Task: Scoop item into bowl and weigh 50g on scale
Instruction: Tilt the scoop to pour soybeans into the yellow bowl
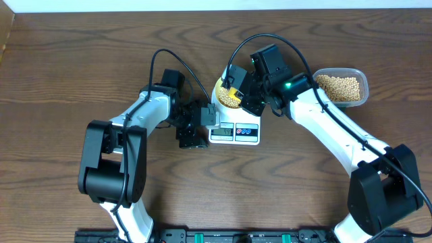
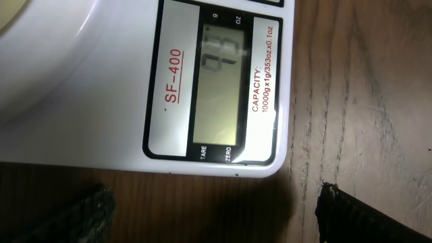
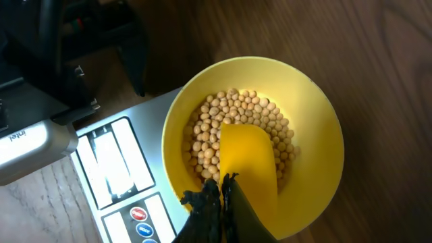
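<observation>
Two grippers logged, left to right.
- left gripper (image 2: 212, 217): jaws spread wide, nothing held, low over brown wooden table (image 2: 364, 101), just beside corner of white rectangular digital kitchen scale (image 1: 234, 133).
- grey LCD display (image 2: 219, 88): digits blurred, unreadable.
- small round pale yellow bowl (image 3: 317, 128) on scale, part-filled with small round tan beans (image 3: 236, 108).
- right gripper (image 3: 219, 202): jaws clamped tight on handle of yellow plastic scoop (image 3: 250, 155), blade inside bowl over beans.
- clear plastic tub (image 1: 362, 76), far right: bean stock.
- Judgement: beans light, hard, smooth, free-rolling. Not pinchable singly. Move by scoop only, tilt gently.
</observation>
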